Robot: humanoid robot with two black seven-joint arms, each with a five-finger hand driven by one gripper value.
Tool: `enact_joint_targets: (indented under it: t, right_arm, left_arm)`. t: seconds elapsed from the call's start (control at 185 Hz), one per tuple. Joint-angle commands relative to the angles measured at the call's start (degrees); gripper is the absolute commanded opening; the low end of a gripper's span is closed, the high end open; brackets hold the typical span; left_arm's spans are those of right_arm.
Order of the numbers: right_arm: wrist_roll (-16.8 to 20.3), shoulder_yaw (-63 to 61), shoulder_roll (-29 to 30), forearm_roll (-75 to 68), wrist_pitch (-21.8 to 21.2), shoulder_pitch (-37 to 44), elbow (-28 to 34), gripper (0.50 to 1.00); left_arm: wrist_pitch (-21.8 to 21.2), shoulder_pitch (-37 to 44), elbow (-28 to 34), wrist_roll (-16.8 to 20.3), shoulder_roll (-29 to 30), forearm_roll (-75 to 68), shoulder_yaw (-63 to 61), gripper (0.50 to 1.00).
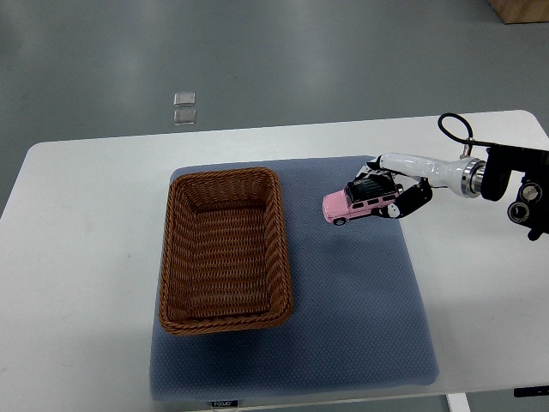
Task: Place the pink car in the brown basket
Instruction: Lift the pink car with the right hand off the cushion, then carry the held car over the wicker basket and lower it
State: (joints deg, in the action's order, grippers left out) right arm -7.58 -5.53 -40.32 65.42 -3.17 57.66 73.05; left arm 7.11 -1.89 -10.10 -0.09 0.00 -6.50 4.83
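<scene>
A pink toy car (353, 203) with a black roof is held just above the blue-grey mat (360, 300), to the right of the brown wicker basket (225, 249). My right hand (396, 190), white and black, reaches in from the right edge with its fingers curled around the car's rear end. The car's front points left toward the basket, a short gap away from its right rim. Nothing lies inside the basket. My left arm does not show.
The mat lies on a white table (77, 257), whose far edge runs behind the basket. On the grey floor beyond sit two small clear squares (184, 108). A cardboard box corner (521, 10) shows at the top right.
</scene>
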Motion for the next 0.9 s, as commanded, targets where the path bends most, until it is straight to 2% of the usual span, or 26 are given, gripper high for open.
enact_joint_targets:
  t: [0.0, 0.108, 0.249, 0.395, 0.585, 0.894]
  right_arm:
    - [-0.77, -0.10, 0.68, -0.29, 0.35, 1.05, -0.01, 0.599]
    - [-1.91, -0.10, 2.61, -1.61, 0.62, 1.93, -0.10, 0.601]
    - [-2.00, -0.01, 8.06, -2.75, 1.14, 2.63, -1.50, 0.605]
    - [-1.91, 0.08, 15.53, -6.09, 1.85, 3.86, -5.19, 0.611]
    - [-2.00, 0.08, 22.47, -6.62, 1.94, 4.83, -10.20, 0.621]
    - [-2.00, 0.69, 27.13, -6.53, 3.08, 4.30, -12.23, 0.625]
  left_arm:
    - [0.01, 0.04, 0.00, 0.00, 0.00, 0.00, 0.00, 1.000]
    - [-0.08, -0.05, 0.00, 0.00, 0.00, 0.00, 0.00, 1.000]
    - [0.01, -0.05, -0.09, 0.00, 0.00, 0.00, 0.00, 1.000]
    - [0.01, -0.05, -0.44, 0.00, 0.00, 0.00, 0.00, 1.000]
    - [0.01, -0.05, -0.44, 0.00, 0.00, -0.09, -0.09, 1.000]
    - [0.01, -0.05, -0.53, -0.08, 0.00, -0.09, -0.09, 1.000]
